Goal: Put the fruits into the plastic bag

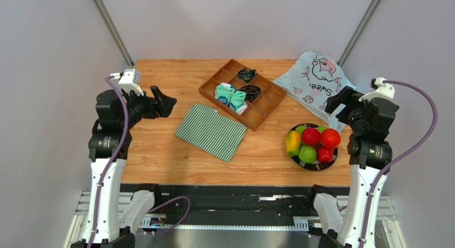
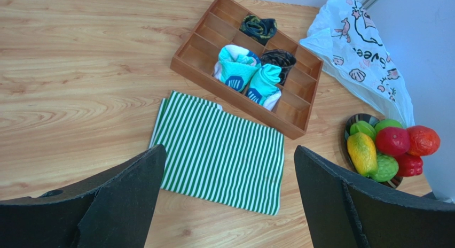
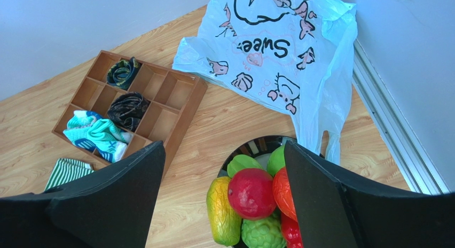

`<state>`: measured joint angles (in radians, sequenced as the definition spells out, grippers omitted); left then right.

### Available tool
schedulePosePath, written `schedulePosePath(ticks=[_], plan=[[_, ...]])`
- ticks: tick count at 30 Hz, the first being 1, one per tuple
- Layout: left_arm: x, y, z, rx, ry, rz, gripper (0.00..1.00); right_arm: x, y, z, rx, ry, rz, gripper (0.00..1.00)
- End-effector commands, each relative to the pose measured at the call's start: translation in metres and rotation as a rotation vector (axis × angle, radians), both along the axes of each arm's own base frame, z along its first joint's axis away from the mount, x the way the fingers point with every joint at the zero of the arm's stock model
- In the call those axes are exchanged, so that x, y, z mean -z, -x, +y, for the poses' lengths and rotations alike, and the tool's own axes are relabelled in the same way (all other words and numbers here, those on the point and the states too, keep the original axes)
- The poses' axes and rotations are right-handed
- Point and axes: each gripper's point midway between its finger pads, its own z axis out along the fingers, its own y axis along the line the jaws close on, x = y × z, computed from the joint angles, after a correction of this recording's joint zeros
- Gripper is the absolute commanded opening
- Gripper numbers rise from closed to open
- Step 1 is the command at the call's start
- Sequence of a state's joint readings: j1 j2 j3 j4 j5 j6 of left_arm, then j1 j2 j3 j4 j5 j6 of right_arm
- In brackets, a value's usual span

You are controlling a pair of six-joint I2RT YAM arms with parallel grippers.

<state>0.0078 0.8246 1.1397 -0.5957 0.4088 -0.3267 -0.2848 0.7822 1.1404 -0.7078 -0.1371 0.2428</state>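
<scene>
Several toy fruits [image 1: 311,144] are piled on a black plate [image 1: 315,168] at the table's right front: red round ones [image 3: 251,193], a yellow-orange mango-like one [image 3: 223,210], a green bumpy one [image 3: 263,233]. The pale-blue plastic bag [image 1: 312,79] with cartoon print lies flat behind the plate, its handle loops [image 3: 320,136] reaching the plate's rim. My right gripper [image 1: 335,101] hovers open above the plate and bag edge; in the right wrist view the right gripper [image 3: 224,146] holds nothing. My left gripper [image 1: 166,105] hangs open and empty over the table's left side.
A wooden compartment tray [image 1: 266,108] sits at the middle back, holding teal socks [image 1: 230,97] and dark socks [image 1: 246,74]. A green-and-white striped cloth [image 1: 211,131] lies in front of it. Grey walls stand close on both sides of the table.
</scene>
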Motion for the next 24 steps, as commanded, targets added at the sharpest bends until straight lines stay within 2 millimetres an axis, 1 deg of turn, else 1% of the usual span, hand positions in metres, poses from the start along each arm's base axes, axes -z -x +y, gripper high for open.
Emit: schedulePosePath(ticks=[1,7,10,11,12,13,14,15,16,17,18,20,21,22,23,24], plan=[[-0.019,0.003,0.000,0.006,-0.012,-0.047,0.99,-0.020,0.001,0.003,-0.015,0.000,-0.042,0.86],[-0.017,0.001,-0.001,0.013,-0.015,-0.039,0.99,-0.020,-0.002,0.004,-0.022,-0.006,-0.025,0.86],[-0.017,-0.003,-0.004,0.030,-0.004,-0.043,0.99,-0.019,-0.007,0.003,-0.028,-0.008,-0.012,0.86],[-0.017,-0.006,-0.007,0.044,0.003,-0.055,0.99,-0.024,-0.009,0.003,-0.032,-0.011,-0.012,0.86],[-0.018,-0.008,-0.008,0.047,0.012,-0.062,0.99,-0.016,-0.018,0.001,-0.034,-0.026,0.028,0.86],[-0.017,-0.010,-0.010,0.054,0.028,-0.062,0.99,-0.012,-0.021,0.001,-0.036,-0.036,0.057,0.86],[-0.018,-0.015,-0.011,0.057,0.034,-0.076,0.99,-0.016,-0.024,-0.002,-0.030,-0.035,0.064,0.86],[-0.015,-0.022,-0.011,0.059,0.038,-0.064,0.99,-0.007,-0.035,-0.007,-0.016,-0.044,0.110,0.86],[-0.014,-0.025,-0.014,0.074,0.042,-0.062,0.99,-0.002,-0.037,-0.012,-0.003,-0.037,0.140,0.87],[-0.016,-0.030,-0.015,0.085,0.041,-0.070,0.99,0.003,-0.042,-0.022,0.040,-0.021,0.168,0.87],[-0.011,-0.037,-0.016,0.092,0.039,-0.053,0.99,0.007,-0.051,-0.030,0.059,-0.014,0.198,0.87],[-0.010,-0.045,-0.016,0.106,0.017,-0.058,0.99,0.016,-0.061,-0.041,0.085,0.002,0.236,0.90],[-0.002,-0.051,-0.015,0.108,0.009,-0.036,0.99,0.015,-0.067,-0.044,0.081,0.003,0.240,0.90],[0.000,-0.055,-0.014,0.111,-0.014,-0.038,0.99,0.028,-0.077,-0.051,0.083,-0.005,0.280,0.91],[0.003,-0.057,-0.013,0.114,-0.027,-0.035,0.99,0.033,-0.082,-0.051,0.065,-0.012,0.292,0.91],[0.009,-0.062,-0.012,0.115,-0.047,-0.025,0.99,0.035,-0.088,-0.054,0.060,-0.016,0.303,0.91]])
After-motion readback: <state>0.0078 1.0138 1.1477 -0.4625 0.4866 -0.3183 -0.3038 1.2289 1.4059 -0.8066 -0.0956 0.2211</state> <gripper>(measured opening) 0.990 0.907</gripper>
